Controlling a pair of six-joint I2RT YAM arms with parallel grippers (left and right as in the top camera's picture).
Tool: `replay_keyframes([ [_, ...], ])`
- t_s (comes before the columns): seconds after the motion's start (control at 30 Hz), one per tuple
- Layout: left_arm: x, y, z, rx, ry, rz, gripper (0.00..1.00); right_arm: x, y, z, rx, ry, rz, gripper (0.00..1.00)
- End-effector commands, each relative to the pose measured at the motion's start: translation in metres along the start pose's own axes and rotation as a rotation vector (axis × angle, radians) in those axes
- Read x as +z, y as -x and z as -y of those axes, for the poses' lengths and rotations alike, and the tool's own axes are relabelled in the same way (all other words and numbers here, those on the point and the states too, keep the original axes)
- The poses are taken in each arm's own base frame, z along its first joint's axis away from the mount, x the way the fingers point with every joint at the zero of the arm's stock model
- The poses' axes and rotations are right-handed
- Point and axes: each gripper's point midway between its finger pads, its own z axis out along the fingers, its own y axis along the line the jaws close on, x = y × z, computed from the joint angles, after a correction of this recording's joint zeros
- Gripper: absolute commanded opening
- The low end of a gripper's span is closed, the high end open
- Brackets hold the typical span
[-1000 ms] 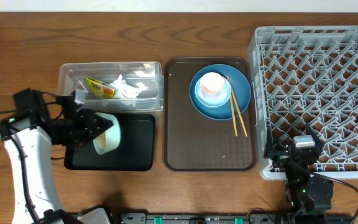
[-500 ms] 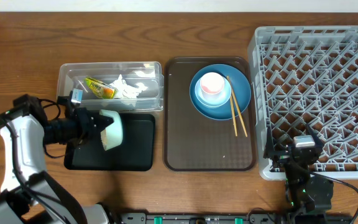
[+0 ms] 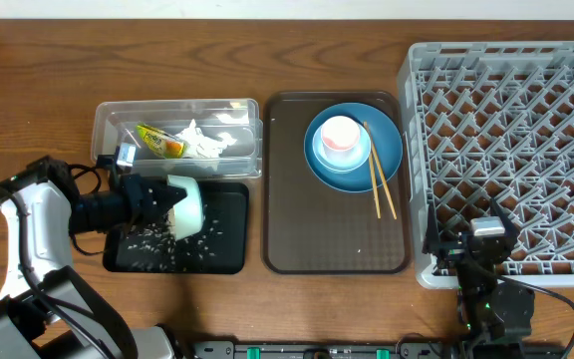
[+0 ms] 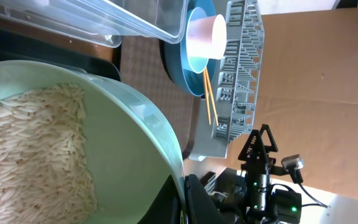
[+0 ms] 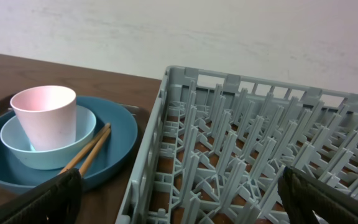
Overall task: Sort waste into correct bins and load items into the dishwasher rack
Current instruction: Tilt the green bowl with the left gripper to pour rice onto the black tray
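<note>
L pincer (image 3: 159, 198): closed on rim of pale green bowl (image 3: 188, 206); one dark finger (image 4: 194, 200) seen at bowl edge in wrist view
Pale green bowl: tipped on its side over upper-middle part of black tray (image 3: 231, 255), mouth facing down-left toward L arm
Rice grains (image 3: 163, 242): many scattered across L half of black tray under the bowl; a big heap more lay inside the bowl in L wrist view
Clear tub (image 3: 106, 124): on table (image 3: 28, 80) just behind black tray; held yellow-green wrapper (image 3: 160, 142) at L and crumpled white tissue (image 3: 207, 143) beside it
Brown serving tray (image 3: 327, 239): btwn the bins and the rack, near half bare
Blue plate (image 3: 391, 150): at far end of brown tray
Light-blue bowl (image 3: 318, 153): on the plate, L of centre
Pink cup (image 3: 339, 134): upright inside light-blue bowl
Chopsticks (image 3: 379, 180): side by side, far ends on plate's R part, near ends out on the brown tray
Dishwasher rack (image 3: 526, 130): R side of table, pegs up, nothing loaded
R pincer (image 3: 471, 239): at rack's near-L corner, fingers wide apart, holding nothing; rack pegs filled its wrist view
</note>
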Motion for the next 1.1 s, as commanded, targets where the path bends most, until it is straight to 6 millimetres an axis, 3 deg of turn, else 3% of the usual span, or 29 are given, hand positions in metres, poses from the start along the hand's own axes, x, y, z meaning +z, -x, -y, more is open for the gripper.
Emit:
replay_keyframes([
  [0.0,-0.001,0.000,0.005,0.031,-0.037,0.015,0.06,0.000,-0.001,-0.002,-0.004,0.006,-0.004,0.99],
  [0.3,-0.001,0.002,0.005,0.044,-0.035,0.021,0.06,0.000,-0.001,-0.002,-0.004,0.006,-0.004,0.99],
  [0.73,-0.001,-0.012,0.011,-0.027,-0.054,-0.022,0.06,0.000,-0.001,-0.002,-0.003,0.006,-0.004,0.99],
  [0.93,-0.002,-0.012,0.023,-0.066,-0.115,-0.012,0.06,0.000,-0.001,-0.002,-0.004,0.006,-0.004,0.99],
  [1.07,-0.002,-0.006,0.020,-0.026,-0.110,0.009,0.06,0.000,-0.001,-0.002,-0.004,0.006,-0.004,0.99],
])
